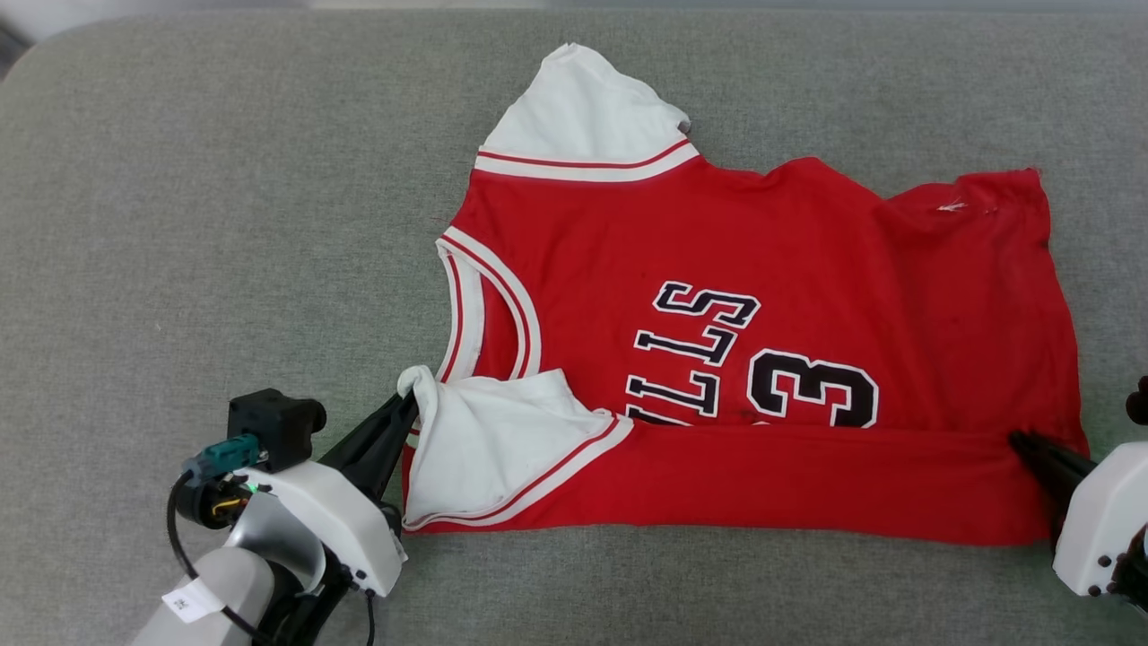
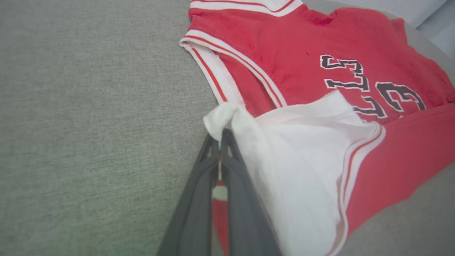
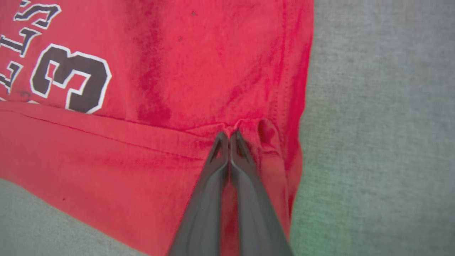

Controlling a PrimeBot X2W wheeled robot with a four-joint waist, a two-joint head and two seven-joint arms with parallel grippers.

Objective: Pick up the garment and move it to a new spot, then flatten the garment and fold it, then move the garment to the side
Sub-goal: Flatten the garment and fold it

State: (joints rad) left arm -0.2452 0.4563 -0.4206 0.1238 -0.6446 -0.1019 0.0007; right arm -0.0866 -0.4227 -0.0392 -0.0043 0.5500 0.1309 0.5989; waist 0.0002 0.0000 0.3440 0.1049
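I hold the garment (image 1: 762,251) by both ends: left gripper (image 1: 408,408) clamped tight on its white sleeve (image 1: 484,440), right gripper (image 1: 1018,440) likewise on the hem (image 3: 293,89), probably so the fold lies straight.

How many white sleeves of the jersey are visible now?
2. The far sleeve lies flat; the near sleeve is folded onto the garment, pinched by the left gripper.

Surface: a grey woven covering (image 1: 179,224) is laid wide and flat; a fine, felt-like weave is seen in the wrist views.
Corner: the far left corner (image 1: 45,70) is rounded off.
Beyond the far edge: a pale strip (image 1: 81,11) is seen, with a dark patch (image 1: 5,45) at its left end.
Light: the covering is lit softly and evenly; a faint green tinge (image 3: 320,241) is cast near the bottom of both wrist views.
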